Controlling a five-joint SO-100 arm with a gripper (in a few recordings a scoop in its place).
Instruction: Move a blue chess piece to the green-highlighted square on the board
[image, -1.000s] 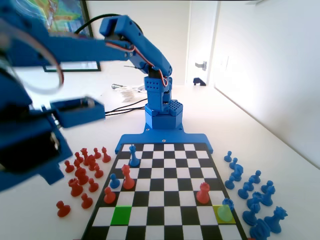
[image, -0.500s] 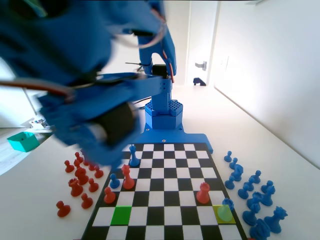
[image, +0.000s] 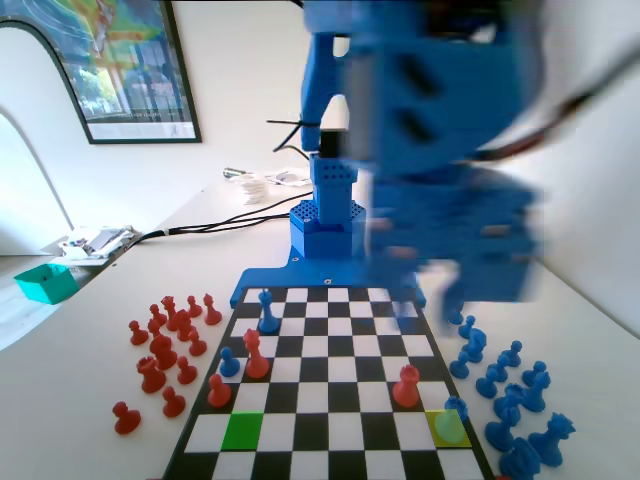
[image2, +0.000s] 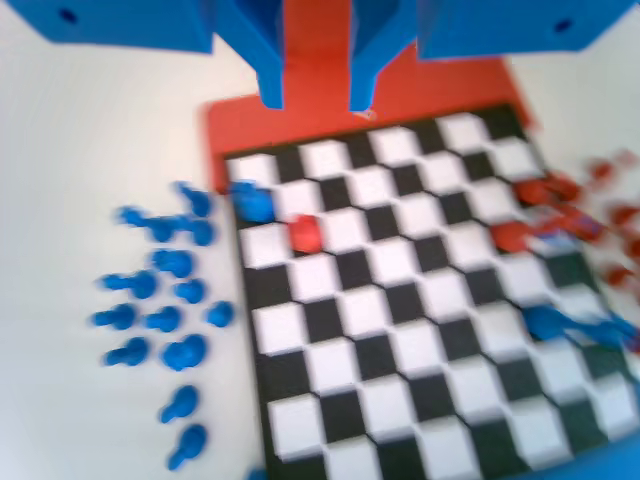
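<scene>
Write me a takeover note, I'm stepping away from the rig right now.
Pincer: open, empty, hanging above the board.
Blue piece: on the yellow-tinted square, near right corner in the fixed view.
Green-highlighted square: bare, same row, near left.
Done: nothing yet.
Left: grasp the piece, carry it to the green square, release.

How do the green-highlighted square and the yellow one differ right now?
In the fixed view, the green-highlighted square sits near the board's left edge and is bare; the yellow square sits near its right edge with a blue chess piece on it. Both lie in the same row.
</scene>
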